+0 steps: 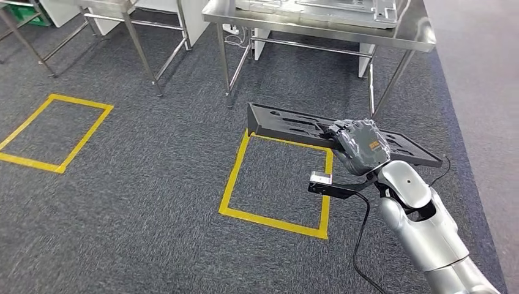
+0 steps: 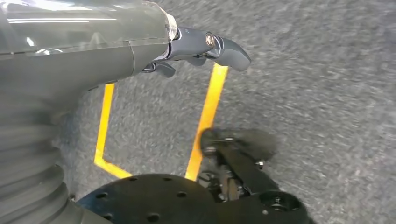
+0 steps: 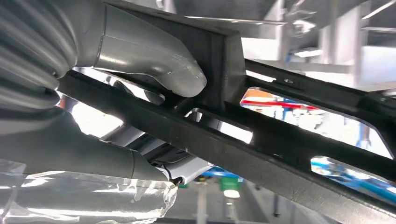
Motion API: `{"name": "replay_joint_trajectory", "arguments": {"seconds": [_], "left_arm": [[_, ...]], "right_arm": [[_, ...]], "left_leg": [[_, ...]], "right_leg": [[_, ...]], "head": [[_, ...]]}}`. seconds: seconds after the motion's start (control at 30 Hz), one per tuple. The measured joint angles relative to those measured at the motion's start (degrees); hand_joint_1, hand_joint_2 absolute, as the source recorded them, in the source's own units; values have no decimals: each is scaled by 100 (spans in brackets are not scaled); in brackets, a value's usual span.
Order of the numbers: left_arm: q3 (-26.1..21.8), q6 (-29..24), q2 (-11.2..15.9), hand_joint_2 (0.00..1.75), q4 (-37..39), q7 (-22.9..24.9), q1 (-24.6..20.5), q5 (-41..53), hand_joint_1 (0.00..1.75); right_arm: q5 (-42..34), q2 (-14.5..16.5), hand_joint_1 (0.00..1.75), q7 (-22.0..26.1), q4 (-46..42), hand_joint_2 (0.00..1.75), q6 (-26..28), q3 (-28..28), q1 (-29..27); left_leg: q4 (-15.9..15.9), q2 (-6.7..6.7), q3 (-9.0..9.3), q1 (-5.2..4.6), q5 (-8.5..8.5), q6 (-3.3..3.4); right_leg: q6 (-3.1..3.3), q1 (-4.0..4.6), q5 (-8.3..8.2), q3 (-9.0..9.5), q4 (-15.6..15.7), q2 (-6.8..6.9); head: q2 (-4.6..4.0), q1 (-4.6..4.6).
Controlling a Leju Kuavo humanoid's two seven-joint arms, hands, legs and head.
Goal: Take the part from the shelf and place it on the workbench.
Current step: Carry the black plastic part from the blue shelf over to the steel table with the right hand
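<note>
While gripping the black part (image 1: 287, 127), right hand (image 1: 361, 146) faces a steel workbench (image 1: 416, 33).

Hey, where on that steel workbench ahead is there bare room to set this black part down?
The steel workbench shows bare metal along its front edge and right corner. The grey tray-like panel crowds its middle. The right hand holds the long black slotted part.

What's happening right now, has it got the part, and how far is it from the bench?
The robot's right hand grips a long black slotted part, carried roughly level over the grey carpet above a yellow taped square. The steel workbench stands just ahead, beyond the square, and the part is not yet on it. The left hand hangs over the floor holding nothing, fingers loosely curled. In the right wrist view, the thumb presses on the part's frame.
</note>
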State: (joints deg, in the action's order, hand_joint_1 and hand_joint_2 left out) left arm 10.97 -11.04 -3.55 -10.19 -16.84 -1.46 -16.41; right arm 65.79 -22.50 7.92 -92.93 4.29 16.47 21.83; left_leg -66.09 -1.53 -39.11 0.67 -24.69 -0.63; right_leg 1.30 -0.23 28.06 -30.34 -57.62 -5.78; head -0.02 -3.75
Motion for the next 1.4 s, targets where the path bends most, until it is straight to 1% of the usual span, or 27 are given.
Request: {"name": "replay_joint_trajectory", "arguments": {"seconds": [0.03, 0.1, 0.17, 0.2, 0.27, 0.3, 0.37, 0.4, 0.43, 0.47, 0.53, 0.6, 0.67, 0.7, 0.77, 0.8, 0.87, 0.9, 0.93, 1.0, 1.07, 1.1, 1.17, 1.2, 1.27, 1.33, 1.4], "left_arm": [[0, 1, 5, 175, 7, 9, 10, 3, 0], [1, 3, 13, 175, 21, 32, -6, 10, 0], [1, 4, 5, 175, 22, 46, -55, 16, 0], [1, 4, 1, 175, 22, 51, -71, 17, 0], [0, 2, -7, 175, 22, 56, -68, 21, 0], [0, 2, -4, 175, 22, 56, -62, 21, 0], [0, 2, -7, 175, 22, 57, -47, 22, 0], [0, 3, -11, 175, 22, 58, -39, 22, 0], [0, 4, -17, 175, 22, 60, -35, 24, 0], [0, 4, -22, 175, 22, 63, -33, 30, 0], [3, 5, -28, 175, 22, 76, -38, 64, 0], [15, 10, -26, 175, 24, 100, -58, 121, 0], [35, 24, -24, 175, 23, 120, -95, 180, 0], [45, 37, -23, 175, 22, 123, -117, 210, 0], [60, 61, -20, 175, 20, 122, -146, 258, 0], [68, 70, -19, 175, 20, 119, -153, 276, 0], [92, 77, -19, 175, 20, 115, -158, 293, 0], [103, 77, -19, 175, 20, 115, -162, 290, 0], [111, 74, -18, 175, 20, 115, -164, 282, 0], [115, 63, -8, 175, 21, 119, -163, 245, 0], [116, 46, 14, 175, 27, 127, -149, 214, 0], [116, 39, 22, 175, 30, 131, -154, 204, 0], [116, 15, 24, 175, 32, 139, -186, 187, 0], [115, 3, 17, 175, 31, 155, -199, 172, 0], [114, -26, 9, 175, 29, 191, -190, 138, 0], [113, -47, 9, 175, 28, 218, -164, 122, 0], [112, -64, 9, 175, 29, 229, -143, 113, 0]], "right_arm": [[-1, -3, 175, -1, 1, 175, 1, -7, -8], [-2, -22, 175, -3, -1, 175, 2, -28, -45], [-5, -66, 175, 1, -22, 175, 3, -67, -98], [-10, -96, 175, 5, -34, 175, 4, -97, -114], [-17, -134, 175, 11, -52, 175, 5, -154, -106], [-20, -143, 175, 13, -52, 175, 5, -171, -97], [-19, -144, 175, 12, -49, 175, 3, -177, -121], [-19, -144, 175, 13, -48, 175, 2, -178, -145], [-19, -146, 175, 14, -46, 175, -2, -179, -162], [-19, -149, 175, 19, -46, 175, -9, -181, -166], [-15, -149, 175, 50, -27, 175, -73, -180, -108], [0, -121, 175, 111, 51, 175, -194, -152, 52], [16, -43, 175, 171, 242, 175, -310, -63, 293], [21, 33, 175, 204, 387, 175, -355, 12, 441], [28, 268, 175, 277, 776, 175, -413, 234, 832], [28, 437, 175, 308, 1007, 175, -420, 376, 1045], [16, 808, 175, 345, 1482, 175, -414, 689, 1409], [4, 1002, 175, 354, 1712, 175, -413, 846, 1551], [-7, 1193, 175, 359, 1930, 175, -416, 994, 1676], [-18, 1584, 175, 355, 2337, 175, -431, 1260, 1933], [-28, 1957, 175, 344, 2722, 175, -445, 1493, 2201], [-35, 2105, 175, 340, 2886, 175, -450, 1585, 2303], [-68, 2310, 175, 338, 3112, 175, -430, 1701, 2422], [-93, 2383, 175, 324, 3184, 175, -392, 1722, 2448], [-139, 2538, 175, 250, 3292, 175, -252, 1734, 2517], [-161, 2678, 175, 155, 3374, 175, -100, 1733, 2579], [-176, 2781, 175, 108, 3446, 175, -27, 1732, 2591]], "left_leg": [[343, -119, 97, 7, 189, 22], [664, -257, 223, 4, 204, 61], [780, -163, 298, -4, 121, 104], [824, -106, 346, 1, 106, 136], [912, 23, 460, 14, 66, 193], [928, 90, 507, 12, 32, 211], [930, 230, 595, 11, -55, 219], [929, 304, 656, 11, -108, 215], [927, 378, 729, 12, -164, 208], [925, 447, 811, 13, -223, 195], [923, 575, 945, -8, -344, 137], [935, 710, 1010, -50, -437, 71], [955, 862, 1062, -64, -503, 10], [922, 813, 1084, -49, -550, -22], [519, 509, 929, -15, -762, -69], [128, 326, 721, -3, -921, -75], [-682, 213, 198, -2, -1150, -80], [-877, 204, 13, -3, -1117, -77], [-835, 195, -68, -5, -951, -65], [-153, 76, 39, -6, -353, -12], [529, -155, 231, 3, 48, 42], [687, -234, 281, 3, 101, 55], [758, -212, 325, 3, 72, 73], [790, -175, 349, 13, 76, 94], [862, -83, 415, 40, 75, 146], [887, 10, 465, 43, 40, 179], [883, 94, 509, 45, -10, 181]], "right_leg": [[-30, -3, 45, 30, -9, -84], [-105, -41, 101, 13, -16, -214], [-188, -84, 136, 2, 7, -273], [-228, -83, 167, -1, -27, -156], [-294, -66, 338, -186, -402, 244], [-325, -64, 460, -400, -755, 422], [-375, -90, 603, -877, -1432, 524], [-395, -106, 517, -1015, -1548, 539], [-411, -119, 311, -1039, -1443, 565], [-419, -127, 19, -956, -1132, 621], [-393, -85, -411, -692, -411, 889], [-287, -26, -467, -579, -105, 1042], [-175, -14, -421, -586, -89, 899], [-138, -20, -411, -577, -77, 812], [-58, -37, -399, -543, -55, 646], [-27, -41, -389, -532, -52, 563], [17, -31, -362, -501, -54, 370], [29, -20, -343, -475, -56, 275], [35, -8, -320, -439, -59, 183], [30, 9, -262, -365, -70, 20], [0, 18, -205, -342, -98, -119], [-25, 8, -188, -351, -105, -172], [-93, -17, -173, -366, -93, -263], [-128, -11, -153, -365, -104, -228], [-195, 21, 7, -486, -370, 73], [-247, 8, 301, -860, -1053, 433], [-287, -41, 409, -1241, -1635, 538]], "head": [[0, 1], [0, 1], [0, 0], [0, 1], [0, 1], [0, 1], [0, 1], [0, 1], [0, 1], [0, 1], [0, 1], [0, 1], [0, 1], [0, 1], [0, -1], [0, 0], [0, -1], [0, 0], [0, -1], [0, 0], [0, -1], [0, 0], [0, 0], [0, 1], [0, 1], [0, 1], [0, 1]]}}
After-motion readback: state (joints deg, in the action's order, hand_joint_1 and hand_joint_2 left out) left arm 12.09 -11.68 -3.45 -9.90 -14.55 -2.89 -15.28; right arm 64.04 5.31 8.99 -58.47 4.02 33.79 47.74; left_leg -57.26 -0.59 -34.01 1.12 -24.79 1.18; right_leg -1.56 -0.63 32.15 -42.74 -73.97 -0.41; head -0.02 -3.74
